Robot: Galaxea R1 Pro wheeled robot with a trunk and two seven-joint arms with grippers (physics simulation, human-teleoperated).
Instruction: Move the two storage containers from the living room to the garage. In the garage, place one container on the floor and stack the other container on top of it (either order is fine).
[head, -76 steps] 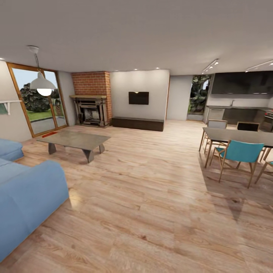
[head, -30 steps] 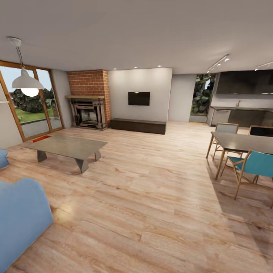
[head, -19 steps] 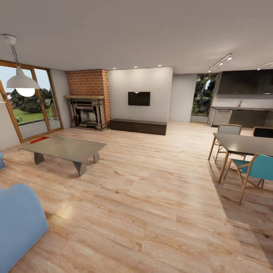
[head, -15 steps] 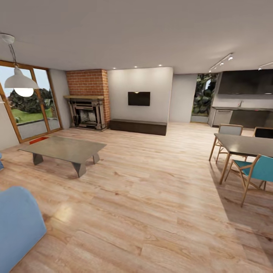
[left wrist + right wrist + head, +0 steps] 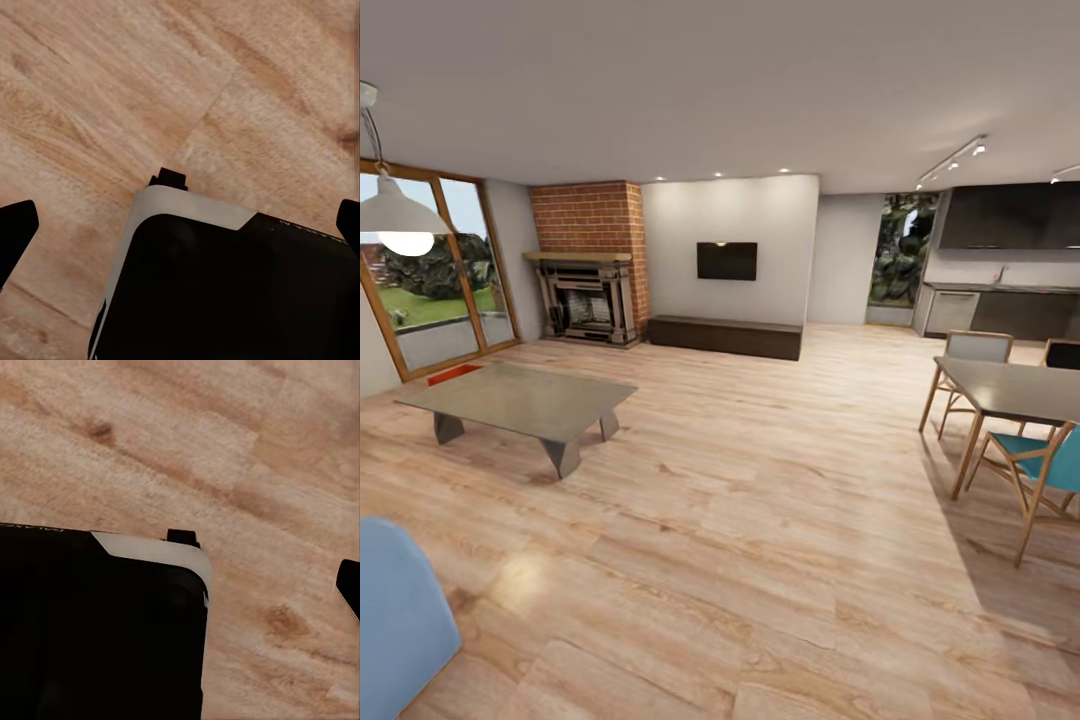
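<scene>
We look across the living room, its light plank floor running away to a white wall with a dark TV above a low dark bench. Left of that stands a brick chimney with a fireplace, and further left a wood-framed glass door. A grey coffee table stands on the planks at the left, and a sliver of red-orange shows on the floor just behind it, near the glass door; it may be a container, but we cannot tell. A blue sofa corner shows at the lower left, a lamp hangs at the upper left, and a dining table with a teal chair stands at the right.

Our left gripper hangs over the planks above the robot's dark base, its fingertips spread wide at both edges, holding nothing. Of the right gripper we see one fingertip, so we cannot tell its state.
</scene>
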